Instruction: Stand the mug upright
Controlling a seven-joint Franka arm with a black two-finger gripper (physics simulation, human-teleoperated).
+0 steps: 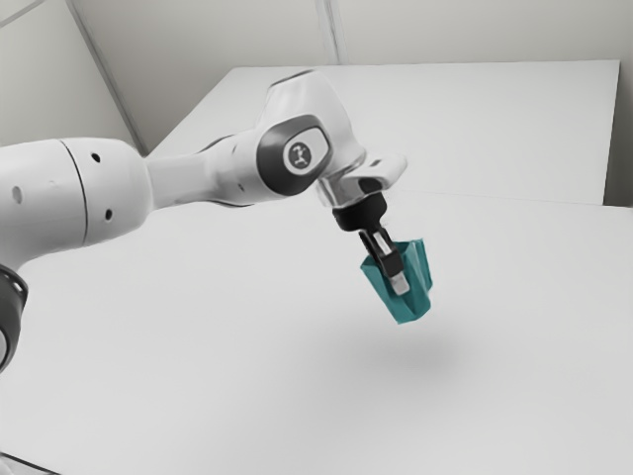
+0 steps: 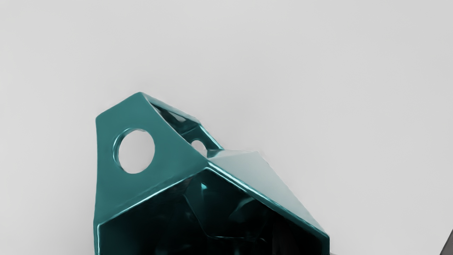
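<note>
The mug (image 1: 415, 297) hangs in the air above the table (image 1: 227, 356), tilted, its open mouth toward the gripper (image 1: 396, 275) — which is clamped on it; a soft shadow (image 1: 425, 356) lies below; the arm (image 1: 183, 181) reaches in from the exterior view's left.

Exterior view: a small, round, dark emblem (image 1: 300, 154), bearing a paler figure, is set on the light face of a rounded joint cover (image 1: 269, 163) of the white arm (image 1: 104, 178). The cover's dark band surrounds this face. The emblem lies on the side of the joint turned toward the camera, along the part of the arm that precedes the bend down to the hand. The figure within it is too small to be identified, and no letters can be made out. No wording, brand name or number is legible in either view.
</note>
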